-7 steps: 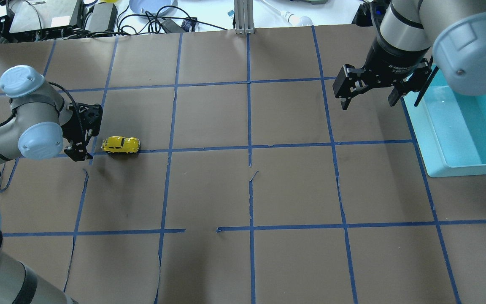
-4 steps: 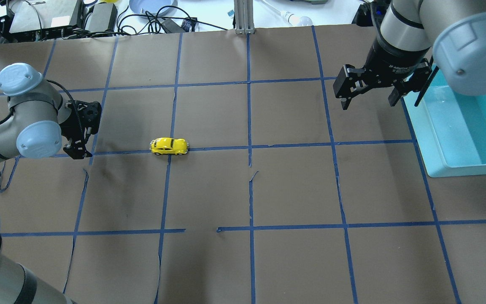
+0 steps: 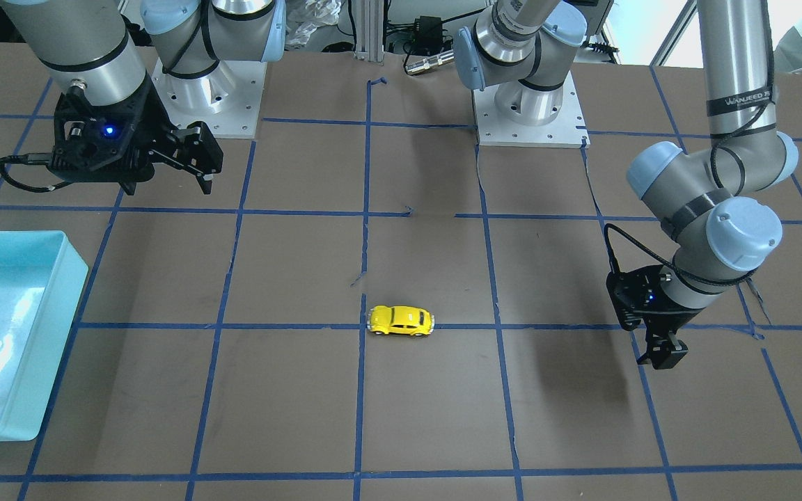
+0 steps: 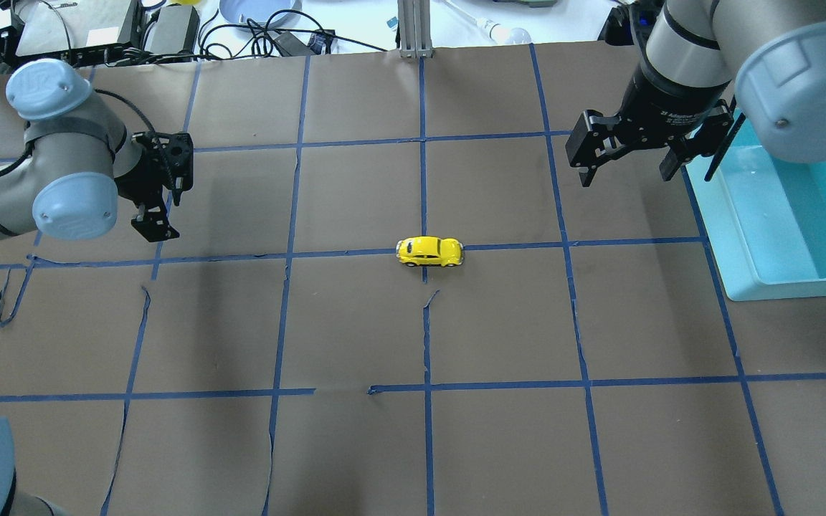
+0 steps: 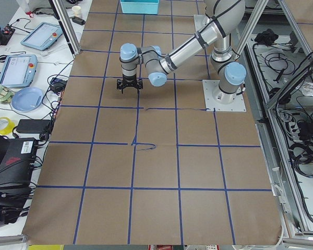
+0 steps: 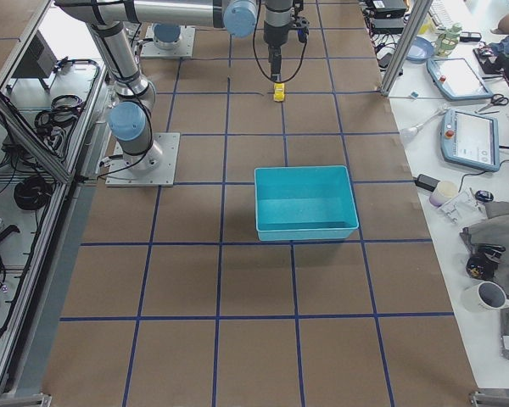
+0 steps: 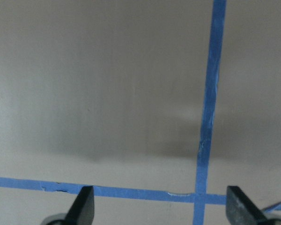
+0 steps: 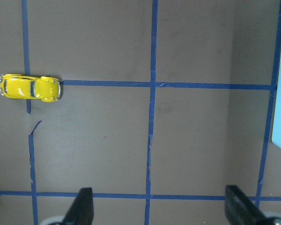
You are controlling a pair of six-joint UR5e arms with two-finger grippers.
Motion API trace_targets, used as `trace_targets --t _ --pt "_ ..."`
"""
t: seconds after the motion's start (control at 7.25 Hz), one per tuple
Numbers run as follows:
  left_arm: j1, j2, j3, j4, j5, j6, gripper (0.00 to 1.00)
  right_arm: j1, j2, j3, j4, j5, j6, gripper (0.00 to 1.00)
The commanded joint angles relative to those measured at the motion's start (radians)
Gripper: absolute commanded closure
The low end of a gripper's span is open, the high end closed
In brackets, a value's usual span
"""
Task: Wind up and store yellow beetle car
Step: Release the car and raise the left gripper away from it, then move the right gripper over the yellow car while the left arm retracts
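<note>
Brown paper with blue tape lines covers your table (image 4: pixel 355 322). At the left, the left gripper (image 4: pixel 165 215) has its fingers spread wide and holds nothing. Your yellow beetle car (image 4: pixel 429 251) sits on its wheels in the middle, on a blue line, far from both grippers. The right gripper (image 4: pixel 627 175) is spread wide too, near the blue tub (image 4: pixel 779 287).

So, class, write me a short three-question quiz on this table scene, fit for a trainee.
1. Fill in: the left claw and the right claw are both ____.
2. Which one holds the yellow beetle car? A left, B right, C neither.
3. True or false: the car sits outside the teal bin.
Key: 1 open; 2 C; 3 true.
</note>
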Motion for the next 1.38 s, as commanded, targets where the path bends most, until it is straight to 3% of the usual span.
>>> trace_targets --t 0.0,0.28,0.69,0.97,1.24 --pt "-0.135 0.058 0.159 -0.237 -0.035 -0.356 0.0 0.0 0.0 0.0 0.0 0.0 0.0 0.0" --pt "-0.237 0.07 0.277 -0.34 -0.038 -0.697 0.0 -0.001 0.001 0.0 -0.001 -0.009 -0.022 0.0" --pt "-0.302 0.106 0.299 -0.354 -0.023 -1.285 0.0 0.006 0.018 0.0 -0.04 0.004 -0.095 0.0" --pt "-0.306 0.159 0.298 -0.401 0.045 -1.433 0.0 0.016 0.058 0.037 -0.121 0.005 -0.441 0.0" --pt "-0.285 0.234 0.298 -0.454 0.045 -1.51 0.0 0.019 0.108 0.088 -0.212 -0.006 -0.713 0.0"
